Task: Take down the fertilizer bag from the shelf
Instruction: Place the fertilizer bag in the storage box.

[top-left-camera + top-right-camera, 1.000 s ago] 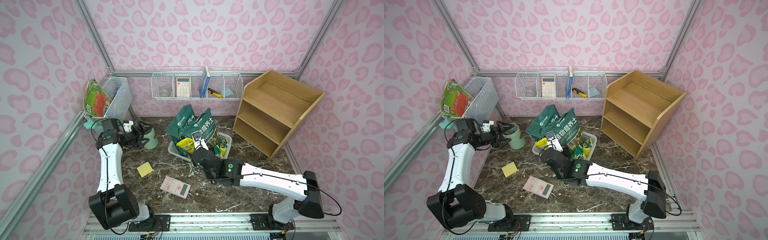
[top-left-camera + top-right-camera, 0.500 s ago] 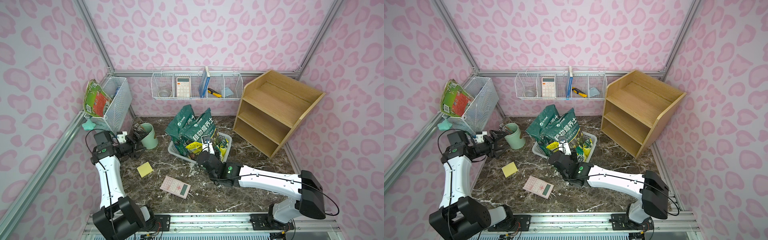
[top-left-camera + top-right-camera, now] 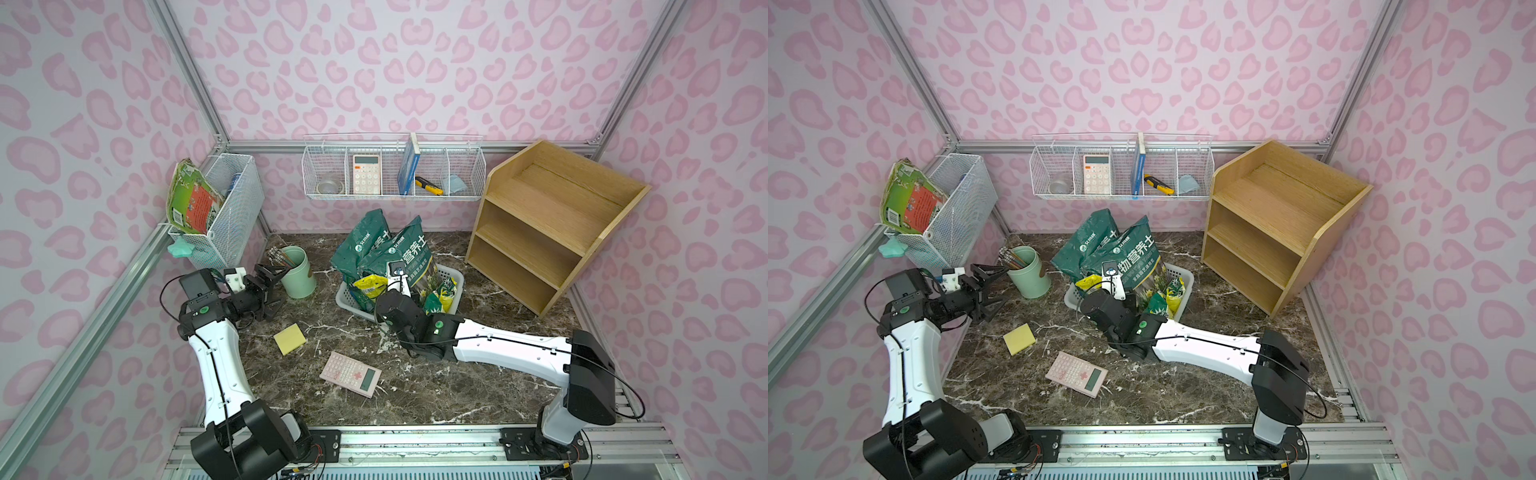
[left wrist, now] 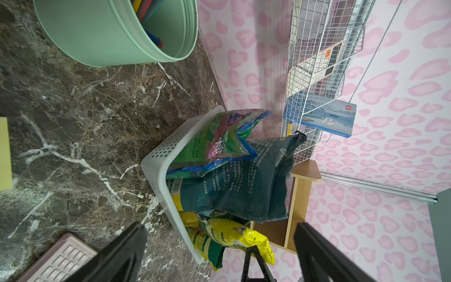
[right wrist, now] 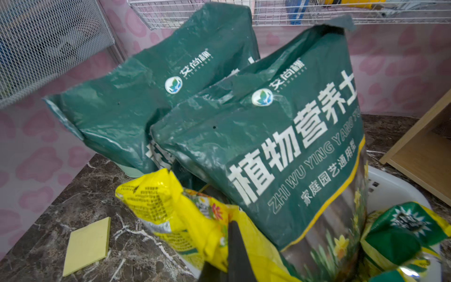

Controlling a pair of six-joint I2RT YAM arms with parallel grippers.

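Right wrist view: crinkled yellow fertilizer bag (image 5: 170,205) in tight-closed right gripper (image 5: 233,229); left gripper (image 4: 219,229) wide.

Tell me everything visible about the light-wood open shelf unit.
The light-wood open shelf unit has three stepped tiers between two slanted side panels; wood grain shows. It stands upright on the dark marble table, turned at an angle, in the back corner on the right arm's side, beside the white wire wall basket. Nothing shows on its tiers.
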